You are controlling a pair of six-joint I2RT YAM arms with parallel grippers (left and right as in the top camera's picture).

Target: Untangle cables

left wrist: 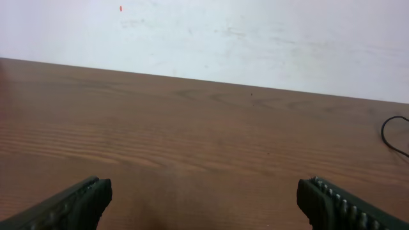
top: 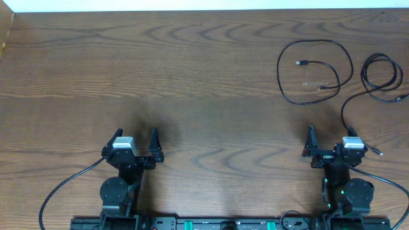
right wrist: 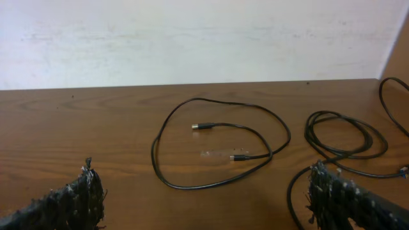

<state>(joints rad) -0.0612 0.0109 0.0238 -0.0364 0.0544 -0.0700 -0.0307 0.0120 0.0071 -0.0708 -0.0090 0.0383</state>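
Two thin black cables lie apart on the wooden table at the far right. One cable (top: 279,67) (right wrist: 192,188) forms a wide open loop with both small plugs inside it. The other cable (top: 363,71) (right wrist: 307,134) is coiled near the right edge, and a tail runs back past my right gripper. My right gripper (top: 330,133) (right wrist: 203,174) stands open and empty just short of the loop. Far to the left, my left gripper (top: 135,137) (left wrist: 204,188) is open over bare wood, holding nothing. A bit of cable (left wrist: 388,137) shows at the right edge of the left wrist view.
A white wall (right wrist: 192,38) runs along the table's far edge. The thicker black leads (top: 64,185) of the arms trail beside both bases at the near edge. Bare wood (top: 192,76) spans the left and middle.
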